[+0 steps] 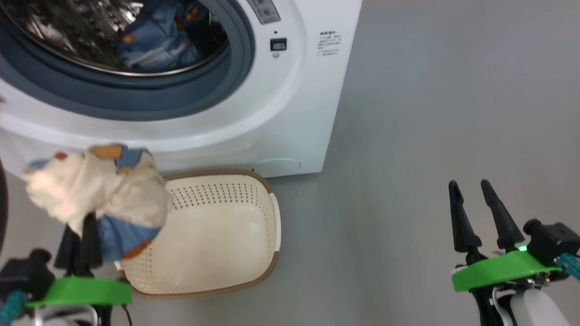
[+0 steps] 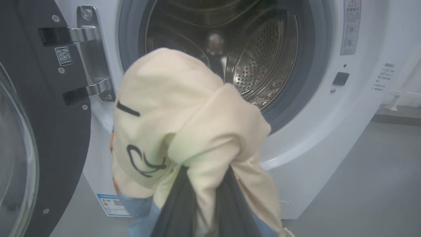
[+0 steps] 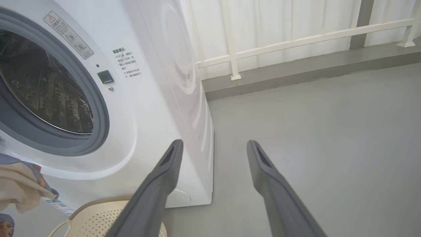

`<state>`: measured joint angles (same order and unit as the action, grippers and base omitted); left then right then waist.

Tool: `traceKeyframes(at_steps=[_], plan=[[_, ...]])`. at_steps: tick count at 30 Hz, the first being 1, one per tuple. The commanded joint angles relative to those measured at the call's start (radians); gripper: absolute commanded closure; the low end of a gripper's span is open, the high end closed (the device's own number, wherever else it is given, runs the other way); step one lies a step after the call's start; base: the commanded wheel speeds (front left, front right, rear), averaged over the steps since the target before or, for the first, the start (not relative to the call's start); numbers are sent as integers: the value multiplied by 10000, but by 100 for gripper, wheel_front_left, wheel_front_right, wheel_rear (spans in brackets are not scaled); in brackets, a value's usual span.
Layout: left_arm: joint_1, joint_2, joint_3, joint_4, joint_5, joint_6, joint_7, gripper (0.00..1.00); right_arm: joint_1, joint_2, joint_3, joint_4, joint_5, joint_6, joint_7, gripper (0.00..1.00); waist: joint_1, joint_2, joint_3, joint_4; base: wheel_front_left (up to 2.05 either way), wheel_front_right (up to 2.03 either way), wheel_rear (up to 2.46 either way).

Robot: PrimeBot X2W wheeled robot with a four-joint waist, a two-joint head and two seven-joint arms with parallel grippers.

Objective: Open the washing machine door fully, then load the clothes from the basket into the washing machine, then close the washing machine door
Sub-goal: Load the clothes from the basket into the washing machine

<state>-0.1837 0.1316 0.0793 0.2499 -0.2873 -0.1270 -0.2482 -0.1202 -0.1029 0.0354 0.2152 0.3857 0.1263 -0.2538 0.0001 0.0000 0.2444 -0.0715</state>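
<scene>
The left end effector is clamped on a cream cloth bundle. Its two long dark fingers are buried in the soft, crumpled folds. The bundle is matte cream with thin black drawn marks, and blue fabric with orange-brown patches shows at its edges. It hangs over the left end of the basket, in front of the washing machine and below the drum mouth.

The basket is a rounded rectangle of cream plastic with rows of small holes in its walls, a brown woven-look rim and a white side handle. It stands on the smooth grey floor, right against the machine's glossy white front.

A wide grey rubber gasket rings the opening, and behind it lies the shiny perforated steel drum. A blue cloth with orange prints lies rumpled inside the drum.

The washing machine door stands swung open on chrome hinges. It has a flat glossy black rim around a bulging clear glass bowl.

The right end effector is off to the right above bare floor, its tapered dark fingers spread apart and holding nothing.
</scene>
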Motion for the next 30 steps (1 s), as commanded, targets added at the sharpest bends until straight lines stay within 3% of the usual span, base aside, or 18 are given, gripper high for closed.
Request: traceKeyframes(at_steps=[1, 8, 17, 30], plan=[[-720, 323, 421, -247, 120, -24, -135, 100, -404, -25, 270, -258, -56, 44, -80, 0, -1, 0, 620, -225, 0, 0, 0], [-2394, 729, 544, 186, 158, -30, -135, 100, -852, 175, 328, -260, -61, 44, -80, 0, -1, 0, 1288, -506, 0, 0, 0], [-5124, 1525, 247, 1749, 351, -34, -135, 100, -1307, 416, 448, -236, -15, 44, -80, 0, -1, 0, 2012, -1044, 0, 0, 0], [-9109, 2240, -591, 5969, 693, -35, 109, 100, -1732, 522, 929, -287, 297, 44, -80, 0, -1, 0, 2883, -1816, 0, 0, 0]])
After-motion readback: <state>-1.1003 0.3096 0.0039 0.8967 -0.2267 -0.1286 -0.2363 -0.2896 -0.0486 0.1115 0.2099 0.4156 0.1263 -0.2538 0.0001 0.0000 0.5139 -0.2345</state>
